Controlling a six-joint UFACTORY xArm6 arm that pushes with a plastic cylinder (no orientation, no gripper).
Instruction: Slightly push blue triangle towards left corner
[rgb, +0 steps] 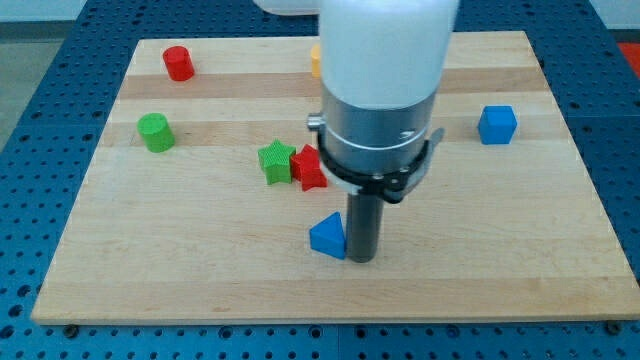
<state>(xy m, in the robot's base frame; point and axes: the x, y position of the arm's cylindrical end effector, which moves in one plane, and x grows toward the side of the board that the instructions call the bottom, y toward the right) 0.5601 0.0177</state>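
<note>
The blue triangle (327, 236) lies on the wooden board (200, 270), below the middle and toward the view's bottom. My tip (361, 259) stands right against its right side, touching it. The arm's large grey body (380, 90) rises above the tip and hides the board's upper middle.
A green star (275, 161) and a red star (308, 168) sit touching just above the triangle. A blue cube (497, 124) is at the right. A green cylinder (154, 132) and a red cylinder (179, 63) are at the left. A yellow block (316, 60) peeks out beside the arm.
</note>
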